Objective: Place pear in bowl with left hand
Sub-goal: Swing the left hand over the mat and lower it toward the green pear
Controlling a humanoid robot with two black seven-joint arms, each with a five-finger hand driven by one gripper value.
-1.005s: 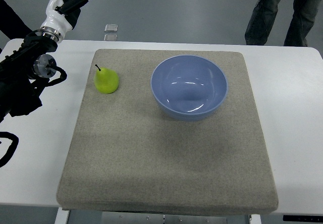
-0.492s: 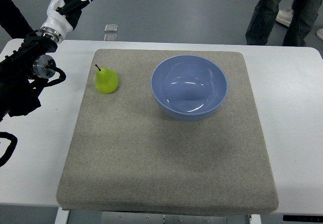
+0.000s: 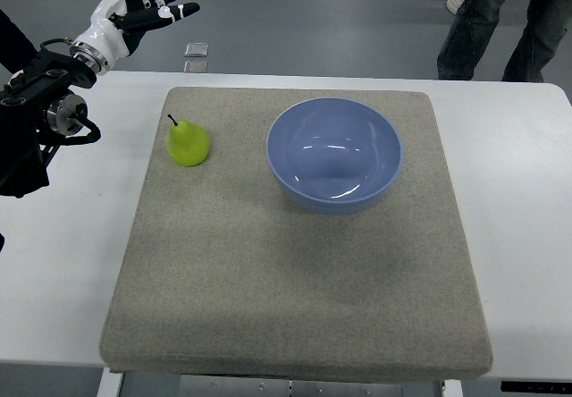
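Up in the frame's top-left corner, the white-and-black left hand (image 3: pixel 143 4) hovers with fingers spread, gripping nothing. Yellow-green pear (image 3: pixel 188 143) sits upright on the grey felt mat (image 3: pixel 295 281), left of the empty blue plastic bowl (image 3: pixel 334 154). Reach stage: next, descend and enclose the pear.

The left hand (image 3: pixel 143 4) has shifted right and slightly farther away, fingers still spread and now pointing right. The black forearm (image 3: pixel 40 111) has moved toward the far-left corner.
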